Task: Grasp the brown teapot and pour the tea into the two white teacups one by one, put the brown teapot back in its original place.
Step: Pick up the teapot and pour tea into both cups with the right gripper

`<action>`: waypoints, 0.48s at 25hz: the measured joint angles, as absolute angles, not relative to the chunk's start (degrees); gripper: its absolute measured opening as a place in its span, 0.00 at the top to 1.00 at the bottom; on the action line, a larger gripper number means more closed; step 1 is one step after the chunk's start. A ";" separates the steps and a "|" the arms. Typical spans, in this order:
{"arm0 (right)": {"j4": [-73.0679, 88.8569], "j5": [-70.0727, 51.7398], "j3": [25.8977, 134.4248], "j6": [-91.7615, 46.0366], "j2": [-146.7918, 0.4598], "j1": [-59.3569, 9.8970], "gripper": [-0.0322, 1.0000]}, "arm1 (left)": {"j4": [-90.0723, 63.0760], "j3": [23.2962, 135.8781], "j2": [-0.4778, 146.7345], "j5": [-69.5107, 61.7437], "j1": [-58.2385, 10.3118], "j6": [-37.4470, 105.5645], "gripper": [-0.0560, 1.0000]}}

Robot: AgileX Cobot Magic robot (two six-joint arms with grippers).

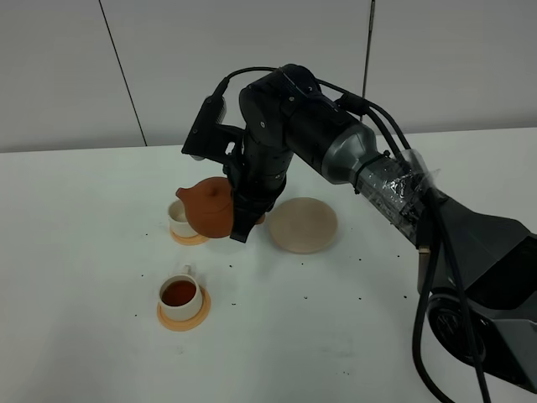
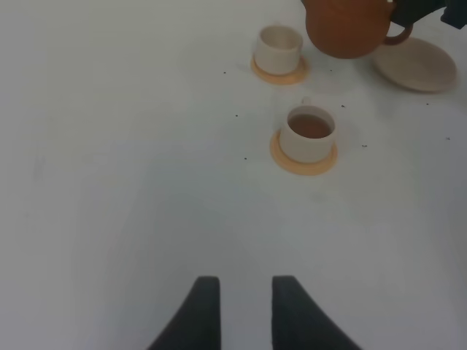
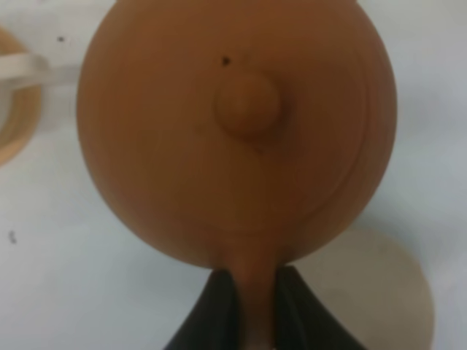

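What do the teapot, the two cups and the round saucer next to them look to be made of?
Brown teapot: likely unglazed clay; matte reddish-brown surface without sharp highlights.
Filled teacup and empty teacup: probably glazed ceramic; smooth, even cream-white walls, though the gloss is hard to judge.
Beige saucer: matte and pale, possibly stoneware or wood; the look leaves it open.

I see two flat round orange coasters on the plain white tabletop [image 1: 84,336]: one towards the front [image 1: 202,313], one farther back [image 1: 186,240], well apart. Tiny dark specks [image 2: 236,114] dot the surface. Pale grey wall panels [image 1: 67,67] stand behind.
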State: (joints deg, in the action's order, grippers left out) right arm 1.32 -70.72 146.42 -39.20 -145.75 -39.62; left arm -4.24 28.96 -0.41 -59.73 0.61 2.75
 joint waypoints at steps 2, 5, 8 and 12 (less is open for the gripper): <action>1.27 -70.72 146.42 -39.26 -146.06 -39.15 0.88 | -4.24 28.96 -0.41 -59.73 0.61 2.75 0.72; 0.98 -70.72 146.48 -39.36 -146.49 -38.26 0.88 | -4.24 28.96 -0.41 -59.73 0.61 2.75 0.72; 0.74 -70.72 146.48 -39.36 -146.56 -37.52 0.88 | -4.24 28.96 -0.41 -59.73 0.61 2.75 0.72; 0.75 -70.72 146.53 -39.36 -146.56 -37.28 0.88 | -4.24 28.96 -0.41 -59.73 0.61 2.75 0.72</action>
State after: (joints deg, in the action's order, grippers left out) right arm 0.75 -70.72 146.53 -39.36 -146.56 -37.28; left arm -4.24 28.96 -0.41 -59.73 0.61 2.75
